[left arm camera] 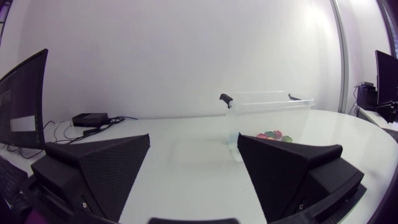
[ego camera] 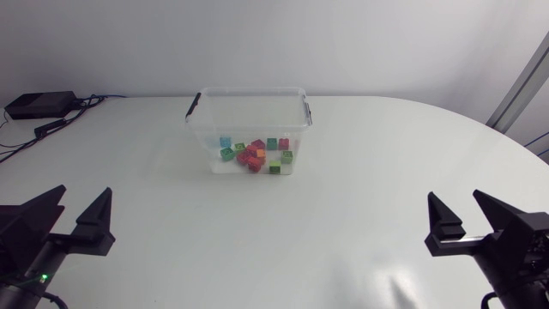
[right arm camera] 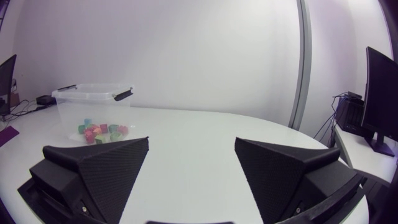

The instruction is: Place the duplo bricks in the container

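Worktop (ego camera: 343,189): white, rounded at its right end. A clear plastic container (ego camera: 249,89) stands upright and uncovered toward the far side of the worktop, near the middle, with a black latch (ego camera: 194,104) on its left end and another (ego camera: 306,110) on its right end. The duplo bricks (ego camera: 256,154) lie in a loose cluster on the container floor, toward its near wall; red, green, blue and orange pieces can be told apart, some touching one another. Every brick seen is inside the container. The left gripper (ego camera: 83,193) sits at the near left corner, well apart from the container, its fingers spread wide with nothing between them. The right gripper (ego camera: 454,196) sits at the near right corner, likewise well apart from the container, fingers parted and holding nothing. In the left wrist view the left gripper (left arm camera: 193,140) shows only bare worktop between its fingers, and the container (left arm camera: 267,106) with the bricks (left arm camera: 272,134) stands ahead, off toward the right finger. In the right wrist view the right gripper (right arm camera: 191,142) is equally unloaded, with the container (right arm camera: 93,91) and bricks (right arm camera: 99,132) ahead, beyond the left finger. A black box (ego camera: 39,105) with cables rests at the far left edge of the worktop.
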Available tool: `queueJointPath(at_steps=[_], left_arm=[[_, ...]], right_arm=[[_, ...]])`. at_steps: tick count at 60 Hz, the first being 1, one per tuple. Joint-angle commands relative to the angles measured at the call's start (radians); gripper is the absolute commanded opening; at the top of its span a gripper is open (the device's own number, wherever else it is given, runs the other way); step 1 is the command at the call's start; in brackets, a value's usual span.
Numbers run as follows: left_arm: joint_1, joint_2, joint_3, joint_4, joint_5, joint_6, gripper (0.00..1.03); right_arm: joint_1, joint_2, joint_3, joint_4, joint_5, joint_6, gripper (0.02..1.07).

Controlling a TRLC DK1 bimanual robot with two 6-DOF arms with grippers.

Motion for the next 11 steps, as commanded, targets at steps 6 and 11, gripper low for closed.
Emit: queueJointPath(at_steps=[6,11], left_arm=[[-0.009,-0.021,-0.033,0.023,-0.010,-0.059,0.99],[-0.009,-0.021,-0.033,0.023,-0.010,-0.059,0.99]], right_arm=[[-0.017,-0.034,-0.046,0.009,-0.014,0.041,1.02],[-0.017,-0.034,-0.046,0.009,-0.014,0.041,1.02]])
